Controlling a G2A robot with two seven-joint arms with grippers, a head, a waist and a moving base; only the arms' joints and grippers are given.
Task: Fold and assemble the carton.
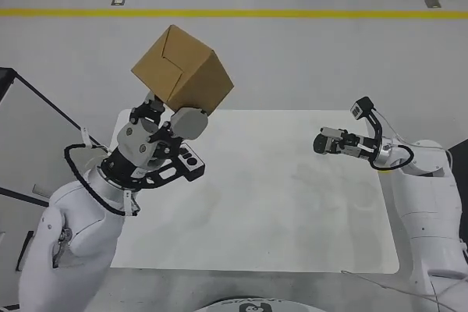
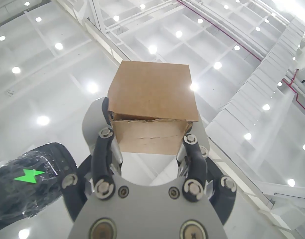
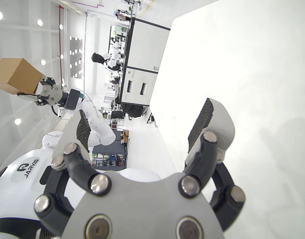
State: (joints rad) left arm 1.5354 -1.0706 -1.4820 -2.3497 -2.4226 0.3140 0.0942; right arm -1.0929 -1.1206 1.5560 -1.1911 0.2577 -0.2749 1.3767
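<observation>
The brown carton is folded into a closed box and held up in the air above the table's far left corner. My left gripper is shut on its lower flap, fingers on either side. In the left wrist view the carton rises between the fingers against the ceiling. From the right wrist view the carton shows far off in the left gripper. My right gripper hovers over the table's right side, open with nothing between its pads.
The white table is bare. A dark-framed cabinet stands to the left of the table. A yellow floor line runs along the far side.
</observation>
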